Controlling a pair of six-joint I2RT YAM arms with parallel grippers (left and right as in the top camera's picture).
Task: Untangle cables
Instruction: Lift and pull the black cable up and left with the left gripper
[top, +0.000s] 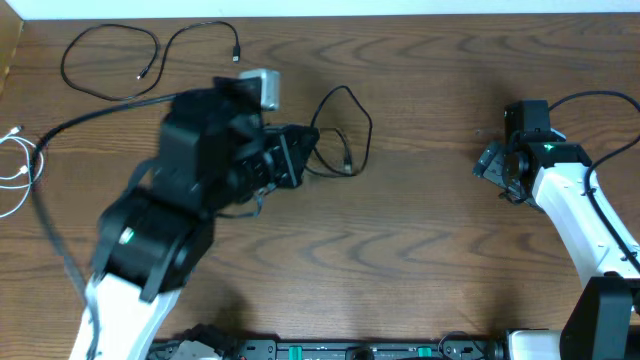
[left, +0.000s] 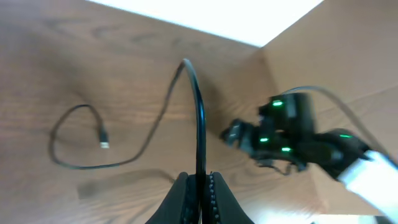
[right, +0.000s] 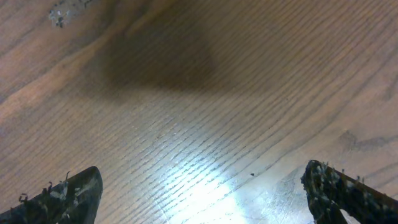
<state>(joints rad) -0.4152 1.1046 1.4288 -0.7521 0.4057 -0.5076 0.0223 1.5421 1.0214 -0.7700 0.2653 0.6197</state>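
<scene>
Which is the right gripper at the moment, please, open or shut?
Open: the right gripper has its fingers far apart, holding nothing.

No text, label, brand, number or sign can be read in any view. In the overhead view, the left arm (top: 190, 170) at 9 o'clock and the right arm (top: 560, 190) at 3 o'clock are too small and blurred to show lettering. They carry only small green lights. The black cable (left: 200, 124) bears no legible print.
</scene>
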